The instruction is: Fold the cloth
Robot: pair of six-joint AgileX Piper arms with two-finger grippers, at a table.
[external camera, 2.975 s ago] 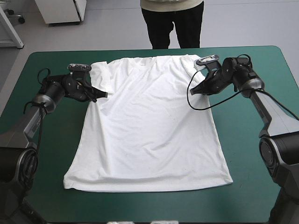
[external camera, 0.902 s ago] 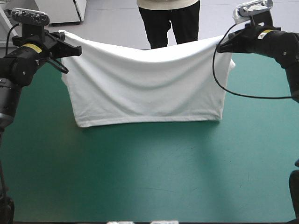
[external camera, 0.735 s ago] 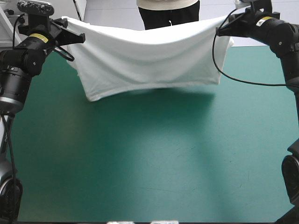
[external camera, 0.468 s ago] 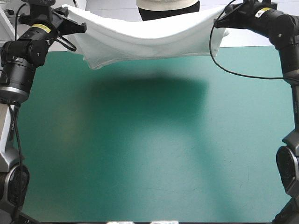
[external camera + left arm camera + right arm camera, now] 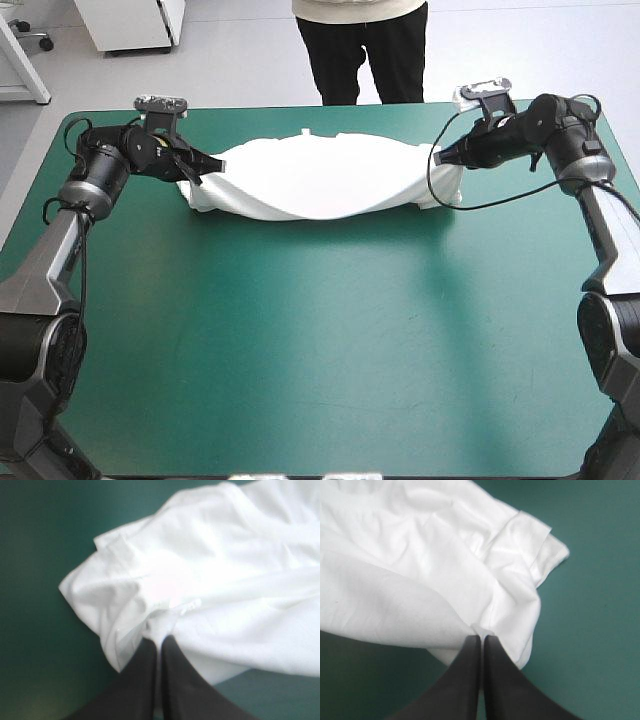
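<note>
The white T-shirt (image 5: 320, 180) hangs above the far part of the teal-green table (image 5: 320, 340), stretched between both grippers, only its far part touching down. My left gripper (image 5: 203, 168) is shut on the T-shirt at its left end; in the left wrist view its black fingers (image 5: 145, 665) meet in an arch with the T-shirt (image 5: 220, 580) pinched at the tip. My right gripper (image 5: 447, 158) is shut on the T-shirt's right end; the right wrist view has the fingers (image 5: 495, 670) pressed together under a fold of the T-shirt (image 5: 420, 575).
A person stands beyond the table's far edge, not over it. Teal-green cover stretches from the T-shirt to the near edge.
Earlier the T-shirt lay spread flat; both grippers lifted it by its far corners, swung it up and away, and are now lowering it onto the far part of the table, its held edge still in the air.
</note>
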